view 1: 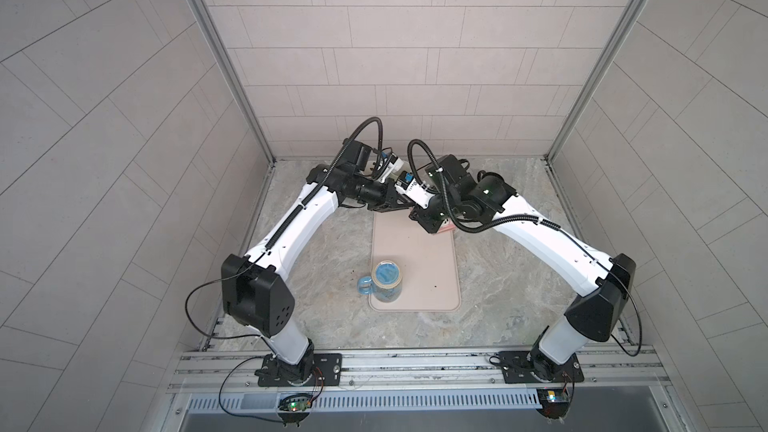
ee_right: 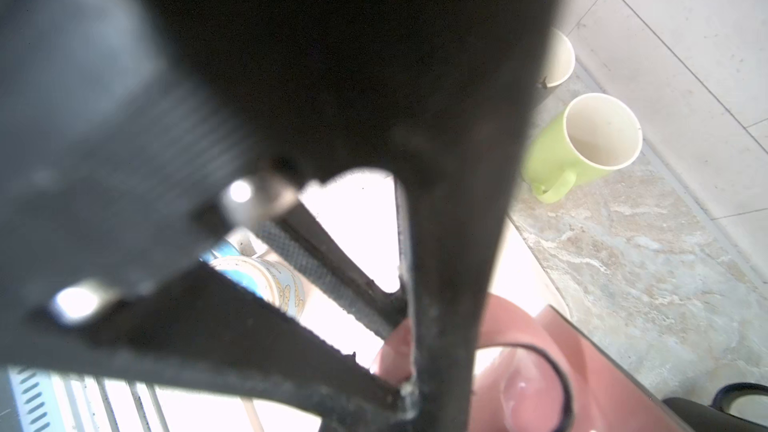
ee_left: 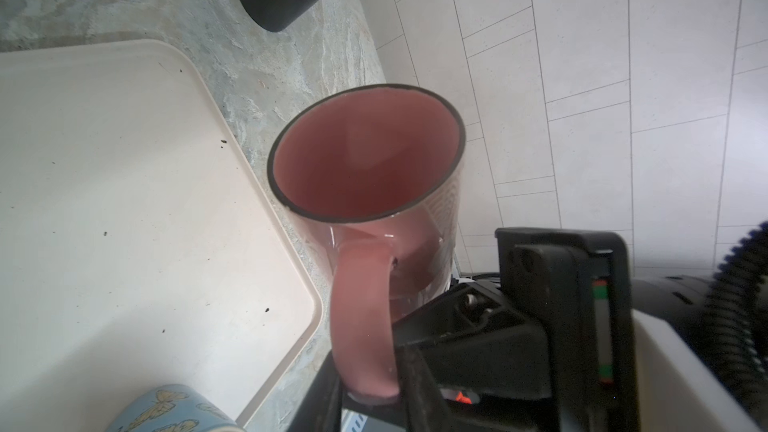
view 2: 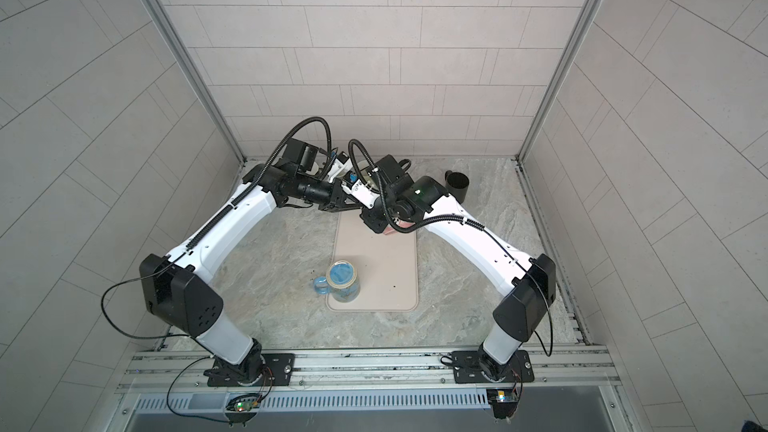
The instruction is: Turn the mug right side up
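1. Mug [ee_left: 365,151] hangs tilted at the mat's [view 1: 415,251] far right corner.
2. Left tool [ee_left: 365,392] clamps its handle; right tool [ee_right: 409,392] pinches the mug beside it.
3. Likely glazed ceramic: stiff, slick, breakable; the handle gives the surest hold.

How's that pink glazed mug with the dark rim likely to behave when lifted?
The pink glazed mug looks like rigid ceramic, probably heavy-ish and chippable. Its glossy glaze may be slippery. Held by the handle, it could swing.

Pale grey tiled walls [view 1: 395,56] closed in the worktop [view 1: 332,251] on three sides, with metal posts [view 1: 225,64] at the two back corners. The worktop had a grey marbled surface, and a metal rail [view 1: 415,361] ran along its near edge. Light was soft and even.
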`<state>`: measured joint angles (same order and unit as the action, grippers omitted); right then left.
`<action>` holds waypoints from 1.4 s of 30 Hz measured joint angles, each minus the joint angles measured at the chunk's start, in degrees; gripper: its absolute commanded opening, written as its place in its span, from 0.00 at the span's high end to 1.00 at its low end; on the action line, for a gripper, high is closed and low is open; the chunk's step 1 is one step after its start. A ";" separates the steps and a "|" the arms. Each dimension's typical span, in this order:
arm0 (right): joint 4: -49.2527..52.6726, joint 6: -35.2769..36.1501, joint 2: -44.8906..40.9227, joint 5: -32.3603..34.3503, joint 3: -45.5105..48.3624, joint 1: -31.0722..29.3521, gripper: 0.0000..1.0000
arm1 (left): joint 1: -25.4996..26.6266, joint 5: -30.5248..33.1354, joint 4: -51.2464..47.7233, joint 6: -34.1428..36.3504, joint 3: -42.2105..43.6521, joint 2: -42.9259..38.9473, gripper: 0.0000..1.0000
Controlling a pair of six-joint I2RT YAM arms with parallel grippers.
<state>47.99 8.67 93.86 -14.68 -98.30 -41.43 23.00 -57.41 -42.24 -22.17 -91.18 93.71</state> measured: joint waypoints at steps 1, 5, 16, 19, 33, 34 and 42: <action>-0.17 0.11 -0.02 0.46 0.15 -0.09 1.00 | -0.04 -0.20 1.05 -0.68 0.63 -0.22 0.80; -1.53 0.04 -0.46 1.40 1.49 -0.17 1.00 | -0.07 -0.46 3.41 -2.29 2.16 -0.57 0.91; -8.85 -0.11 -3.52 5.11 7.43 -1.70 1.00 | -0.04 0.68 7.65 -3.32 5.33 -3.08 1.00; -11.45 -0.07 -4.31 5.90 9.25 -2.19 1.00 | -0.04 1.95 8.57 -3.82 6.32 -4.28 1.00; -16.96 4.31 -7.91 9.14 14.58 -3.74 1.00 | 0.42 1.03 10.64 -9.42 6.58 -5.11 0.65; -17.25 4.44 -8.11 9.51 14.71 -3.85 1.00 | 0.42 0.96 10.86 -9.62 6.58 -5.22 0.65; -17.73 4.92 -8.48 10.29 14.80 -4.17 1.00 | 0.42 0.15 12.07 -10.64 6.91 -5.44 0.64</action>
<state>30.26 13.58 85.38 -4.38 -83.50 -45.60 23.42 -57.25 -30.17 -32.82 -84.27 88.27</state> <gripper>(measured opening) 0.069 0.358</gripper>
